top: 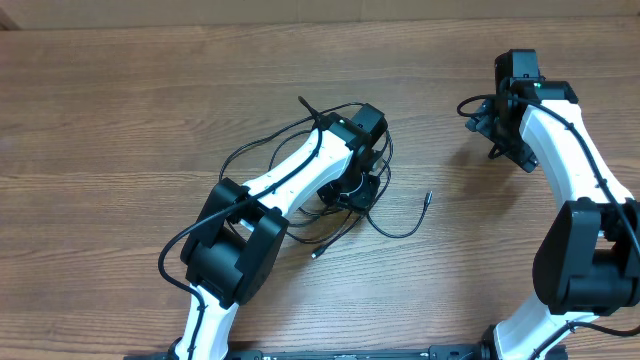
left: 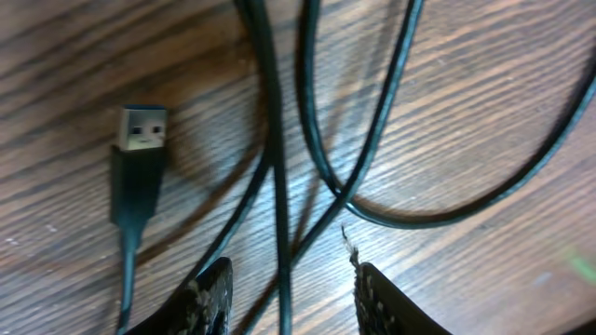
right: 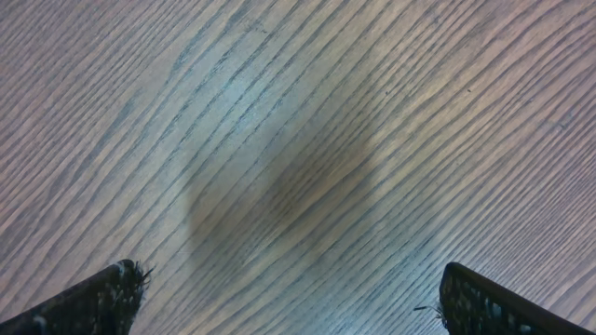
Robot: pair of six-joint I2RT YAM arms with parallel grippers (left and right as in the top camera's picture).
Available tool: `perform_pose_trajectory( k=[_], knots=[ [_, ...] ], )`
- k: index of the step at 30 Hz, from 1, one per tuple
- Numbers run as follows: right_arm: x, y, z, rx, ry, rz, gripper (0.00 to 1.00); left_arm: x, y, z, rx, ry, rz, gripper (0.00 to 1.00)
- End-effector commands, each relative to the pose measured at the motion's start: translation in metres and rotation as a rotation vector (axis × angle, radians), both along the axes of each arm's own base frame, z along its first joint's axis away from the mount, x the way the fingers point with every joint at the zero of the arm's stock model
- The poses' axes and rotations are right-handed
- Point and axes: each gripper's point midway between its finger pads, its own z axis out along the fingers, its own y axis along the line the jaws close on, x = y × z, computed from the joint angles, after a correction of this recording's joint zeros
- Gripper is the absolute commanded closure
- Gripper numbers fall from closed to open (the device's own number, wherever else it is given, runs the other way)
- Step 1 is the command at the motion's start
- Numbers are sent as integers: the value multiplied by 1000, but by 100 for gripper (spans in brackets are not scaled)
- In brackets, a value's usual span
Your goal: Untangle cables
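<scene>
The cables are thin black cords lying in tangled loops at mid-table, with small plug ends at the right and the front. My left gripper hangs low over the tangle's middle. In the left wrist view its fingers stand apart, and a cable strand runs between them without either pad touching it. A USB plug lies flat to the left, and more strands cross ahead. My right gripper is wide open over bare wood, well right of the tangle.
The wooden table fills every view. The left arm covers part of the tangle. Thicker black wires run along the arms.
</scene>
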Motion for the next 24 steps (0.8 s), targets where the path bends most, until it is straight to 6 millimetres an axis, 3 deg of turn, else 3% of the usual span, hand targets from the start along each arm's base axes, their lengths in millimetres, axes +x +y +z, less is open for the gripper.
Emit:
perform_pose_trajectory(
  k=[1, 11, 18, 24],
  knots=[
    [1, -2, 3, -8, -14, -9, 0, 4, 9, 1, 54, -46, -21, 58],
    [1, -2, 3, -8, -14, -9, 0, 12, 24, -2, 136, -94, -19, 55],
    [1, -2, 3, -9, -14, -9, 0, -6, 1, 3, -25, -12, -138, 50],
    [1, -2, 3, -9, -14, -9, 0, 17, 1, 4, -50, -60, -48, 26]
  ],
)
